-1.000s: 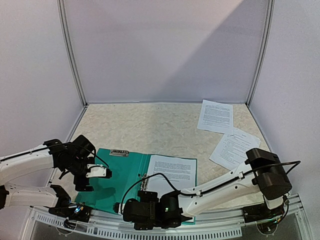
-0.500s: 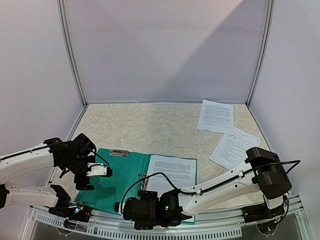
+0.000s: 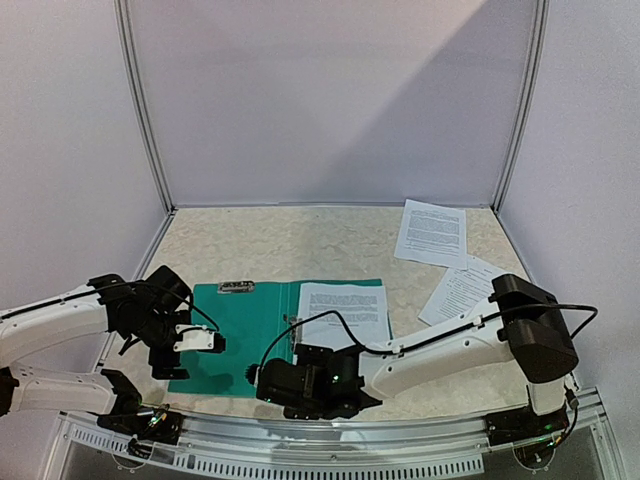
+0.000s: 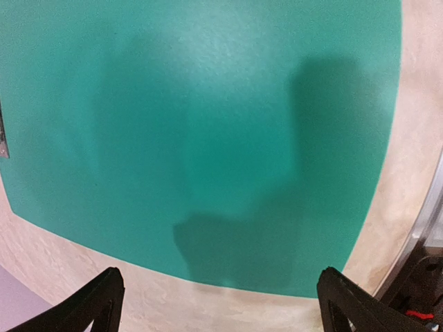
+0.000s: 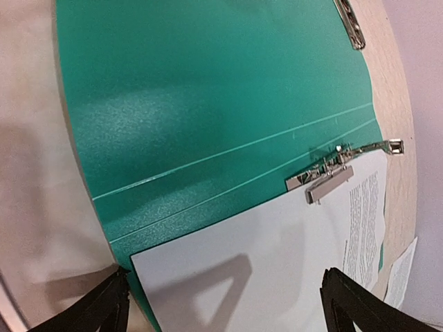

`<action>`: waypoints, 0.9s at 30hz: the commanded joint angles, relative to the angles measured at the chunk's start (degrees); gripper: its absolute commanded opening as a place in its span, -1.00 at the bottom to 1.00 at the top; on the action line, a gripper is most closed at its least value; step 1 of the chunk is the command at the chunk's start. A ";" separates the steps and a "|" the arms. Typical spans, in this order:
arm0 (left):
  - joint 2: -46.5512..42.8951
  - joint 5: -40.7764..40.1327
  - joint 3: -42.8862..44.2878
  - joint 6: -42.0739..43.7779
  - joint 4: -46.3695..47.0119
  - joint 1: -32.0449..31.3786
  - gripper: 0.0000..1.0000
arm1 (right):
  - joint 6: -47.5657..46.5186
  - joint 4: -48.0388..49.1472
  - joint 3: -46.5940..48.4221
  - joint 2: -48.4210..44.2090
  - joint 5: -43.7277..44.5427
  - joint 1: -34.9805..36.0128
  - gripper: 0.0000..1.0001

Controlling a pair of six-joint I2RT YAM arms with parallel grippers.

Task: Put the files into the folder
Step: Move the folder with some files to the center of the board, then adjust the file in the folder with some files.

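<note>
The teal folder (image 3: 235, 335) lies open and flat on the table near the arms. One of the files (image 3: 345, 312), a printed white sheet, lies on its right half beside the metal clip (image 5: 329, 181). Two more files (image 3: 432, 232) (image 3: 462, 292) lie loose at the back right. My left gripper (image 3: 205, 342) hangs open over the folder's left cover (image 4: 208, 104), its tips above the cover's edge, holding nothing (image 4: 221, 304). My right gripper (image 3: 268, 382) is open low over the folder's near edge, its tips either side of the sheet's corner (image 5: 277, 263), empty (image 5: 228, 311).
A small metal clasp (image 3: 236, 288) sits at the far edge of the folder's left cover. White walls with metal posts (image 3: 140, 110) close in the beige table (image 3: 300, 245) on three sides. A metal rail (image 3: 330, 458) runs along the near edge.
The folder with its sheet has slid away from the near edge toward the back. My right gripper has moved back along with it. The left arm has barely shifted.
</note>
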 commanded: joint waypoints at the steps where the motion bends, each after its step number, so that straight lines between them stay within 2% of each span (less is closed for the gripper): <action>1: 0.27 0.56 1.22 0.11 -0.51 0.75 0.99 | -1.02 -1.91 -1.13 -1.79 2.33 -0.40 0.94; 11: 0.38 2.04 1.74 -0.13 -0.92 0.75 0.99 | -3.38 1.83 -2.31 -4.76 -2.18 -0.14 0.95; 18: 0.67 6.51 3.50 -1.46 -0.67 0.84 0.99 | -6.41 12.04 -9.82 -16.03 -13.61 -0.01 0.97; 20: 0.97 8.03 4.41 -2.39 -0.60 0.92 0.99 | -5.95 13.94 -11.83 -20.12 -13.47 -0.69 0.97; 23: 1.83 10.01 6.46 -4.20 0.17 1.10 0.99 | 0.99 12.09 -13.01 -26.11 -8.89 -5.57 0.97; 27: 5.72 7.97 9.24 -7.02 4.76 1.19 0.99 | 22.29 0.88 -12.14 -30.93 -11.96 -20.64 0.93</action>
